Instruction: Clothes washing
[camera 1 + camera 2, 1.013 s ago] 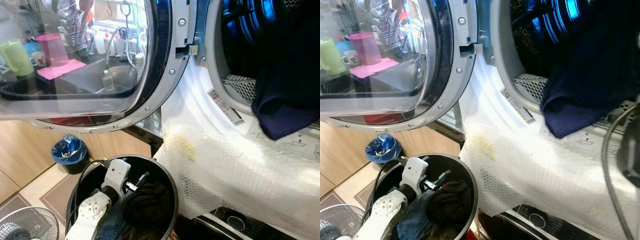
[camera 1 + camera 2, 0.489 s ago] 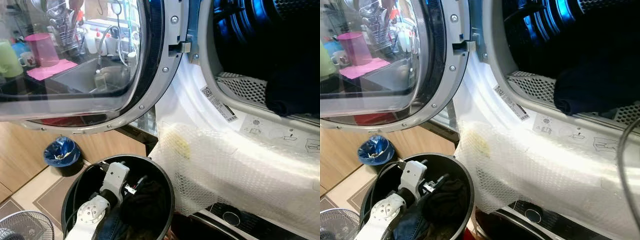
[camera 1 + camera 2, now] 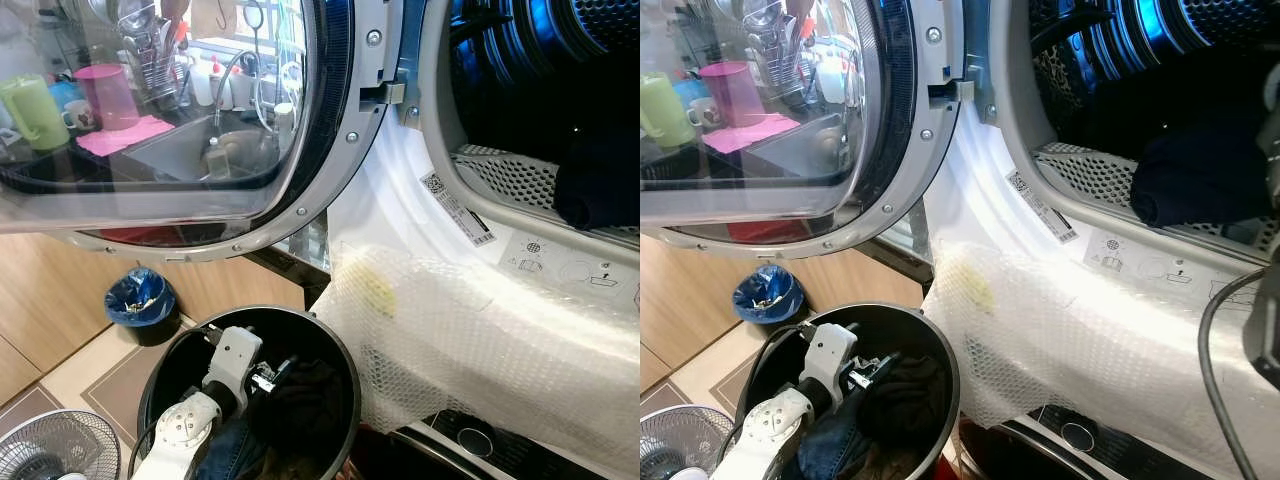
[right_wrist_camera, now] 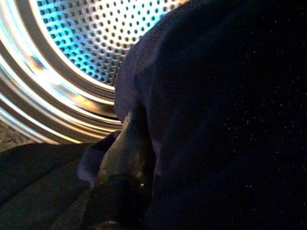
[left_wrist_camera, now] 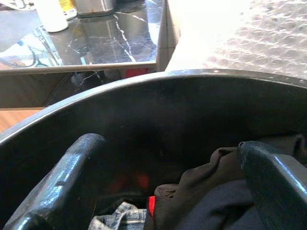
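Navy garment [image 3: 1200, 185] now lies past the door sill inside the drum [image 3: 520, 60], no longer draped outside | right gripper [image 4: 127, 148] jaws clenched on it, so you can release | left gripper [image 5: 163, 191] jaws released over bucket [image 3: 335, 345] laundry [image 3: 300, 400].

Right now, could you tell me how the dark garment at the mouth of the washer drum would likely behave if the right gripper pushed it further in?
The navy garment is probably floppy: it is bunched and drapes over the right gripper's finger, so a push would likely crumple it rather than slide it whole. It may snag lightly on the perforated drum. It looks light for its bulk.
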Controlling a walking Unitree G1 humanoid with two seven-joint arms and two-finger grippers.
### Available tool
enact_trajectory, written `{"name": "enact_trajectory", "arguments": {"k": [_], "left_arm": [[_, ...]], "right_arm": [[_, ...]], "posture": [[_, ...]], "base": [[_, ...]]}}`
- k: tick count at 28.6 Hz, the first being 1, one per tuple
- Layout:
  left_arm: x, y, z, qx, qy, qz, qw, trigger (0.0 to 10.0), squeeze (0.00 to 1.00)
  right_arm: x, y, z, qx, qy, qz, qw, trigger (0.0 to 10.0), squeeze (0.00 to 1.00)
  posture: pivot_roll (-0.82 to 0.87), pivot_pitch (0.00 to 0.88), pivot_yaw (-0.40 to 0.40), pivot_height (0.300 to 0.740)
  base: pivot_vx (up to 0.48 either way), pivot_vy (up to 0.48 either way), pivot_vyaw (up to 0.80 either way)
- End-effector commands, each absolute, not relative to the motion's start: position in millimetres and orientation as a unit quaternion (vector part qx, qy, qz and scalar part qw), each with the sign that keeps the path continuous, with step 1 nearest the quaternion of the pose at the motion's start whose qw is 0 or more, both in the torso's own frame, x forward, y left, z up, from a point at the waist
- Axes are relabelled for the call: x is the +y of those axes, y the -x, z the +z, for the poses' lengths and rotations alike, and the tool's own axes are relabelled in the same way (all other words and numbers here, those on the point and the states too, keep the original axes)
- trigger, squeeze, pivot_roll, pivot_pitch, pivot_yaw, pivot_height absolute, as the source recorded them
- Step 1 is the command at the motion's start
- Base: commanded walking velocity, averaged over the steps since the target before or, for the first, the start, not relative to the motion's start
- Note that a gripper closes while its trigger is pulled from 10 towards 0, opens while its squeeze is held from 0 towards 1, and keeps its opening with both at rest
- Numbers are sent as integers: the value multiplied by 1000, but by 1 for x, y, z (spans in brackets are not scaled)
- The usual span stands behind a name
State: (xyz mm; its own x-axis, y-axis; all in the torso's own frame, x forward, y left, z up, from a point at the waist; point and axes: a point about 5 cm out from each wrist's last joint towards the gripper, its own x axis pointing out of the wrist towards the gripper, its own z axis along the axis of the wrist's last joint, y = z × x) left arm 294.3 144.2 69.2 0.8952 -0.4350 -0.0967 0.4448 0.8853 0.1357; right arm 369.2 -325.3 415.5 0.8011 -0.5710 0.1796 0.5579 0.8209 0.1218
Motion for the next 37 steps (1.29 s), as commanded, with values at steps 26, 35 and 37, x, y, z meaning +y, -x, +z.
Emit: {"name": "enact_trajectory", "arguments": {"k": [26,35,37], "left_arm": [[147,-291,71,41,-103,-249,962,10000,0],[147,-290,70,42,-101,-247,963,10000,0],[147,-290,70,43,-100,-247,963,10000,0]], "right_arm": [[-276,-290,409,-167,18,-248,954,10000,1000],[-235,-250,407,-221,-8,-72,972,10000,1000],[-228,-244,407,-230,-9,-41,972,10000,816]], "posture": [[18,111,96,740],[23,110,89,740],[21,111,91,740]], "base": [[0,0,0],[0,0,0],[0,0,0]]}}
